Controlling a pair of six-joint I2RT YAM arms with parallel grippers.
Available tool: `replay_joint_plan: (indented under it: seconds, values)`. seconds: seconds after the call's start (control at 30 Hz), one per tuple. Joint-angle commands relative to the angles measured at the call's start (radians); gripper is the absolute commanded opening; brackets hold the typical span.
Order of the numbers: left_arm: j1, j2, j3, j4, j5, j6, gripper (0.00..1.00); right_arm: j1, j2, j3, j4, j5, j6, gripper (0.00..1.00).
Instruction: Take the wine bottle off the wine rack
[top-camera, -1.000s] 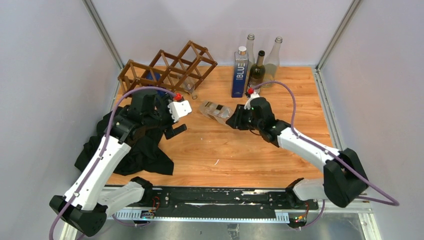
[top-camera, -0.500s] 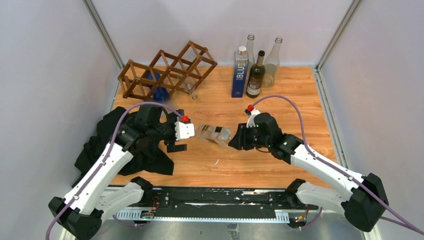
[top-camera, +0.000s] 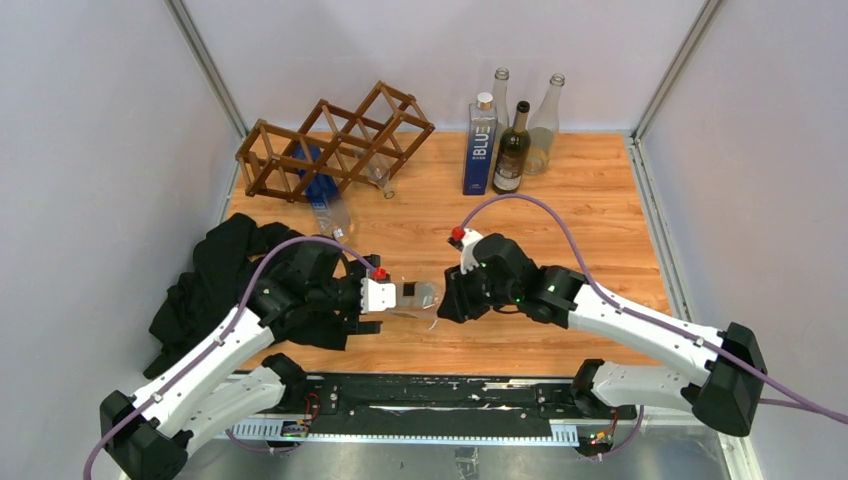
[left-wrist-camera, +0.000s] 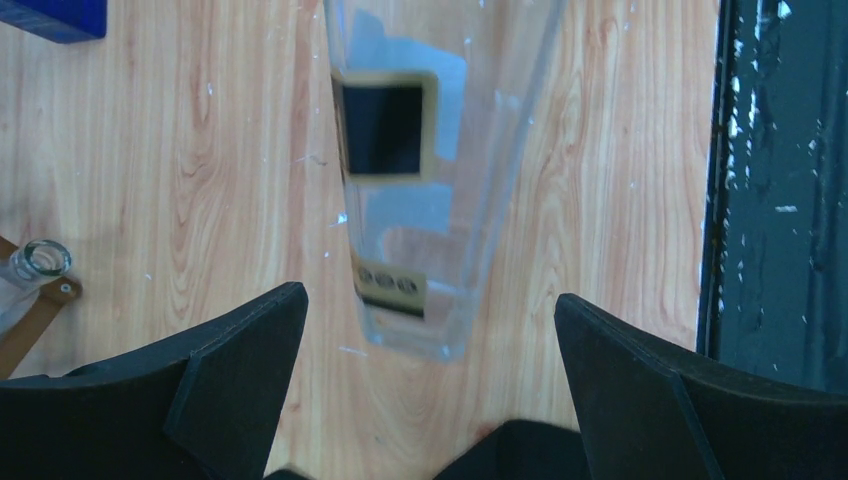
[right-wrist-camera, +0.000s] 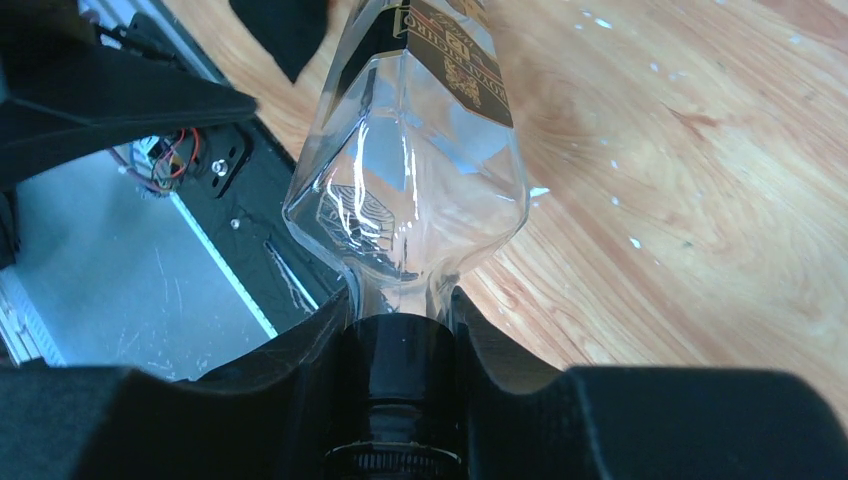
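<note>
The right gripper (top-camera: 447, 300) is clamping its black fingers (right-wrist-camera: 300, 350) tightly round the dark-collared neck of the wine bottle (top-camera: 418, 296), which is pointing level toward the left arm, clear of the wine rack (top-camera: 335, 140) and well in front of it, near the table's (top-camera: 560, 210) front edge. The bottle is showing as clear, flat-sided glass, sloping at the shoulders, with a black label framed in gold on one face and a smaller dark and gold strip close to its square base. The left gripper (left-wrist-camera: 428, 300) is facing that base with its jaws spread wide, one matte black finger (left-wrist-camera: 240, 345) on each side and neither touching the glass. The bottle is hanging well above the pale, grainy wood. The rack, dark brown slats crossing into diamond cells, is sitting at the back left corner with a blue-labelled bottle (top-camera: 325, 195) poking out. A crumpled black cloth (top-camera: 215, 280) is lying beside the left arm.
</note>
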Motion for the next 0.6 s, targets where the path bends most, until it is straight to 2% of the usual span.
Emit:
replay_joint_plan:
  seconds: [0.0, 0.33, 0.57]
  values:
    - [-0.048, -0.043, -0.086, 0.218, -0.065, -0.123, 1.0, 0.065, 0.042, 0.126, 0.058, 0.002, -0.05, 0.0]
    - [-0.105, -0.05, -0.153, 0.264, -0.082, -0.141, 1.0, 0.115, 0.119, 0.235, 0.069, 0.008, -0.069, 0.0]
    - [-0.105, 0.03, -0.151, 0.303, -0.145, -0.114, 0.99, 0.147, 0.159, 0.272, 0.092, 0.002, -0.063, 0.0]
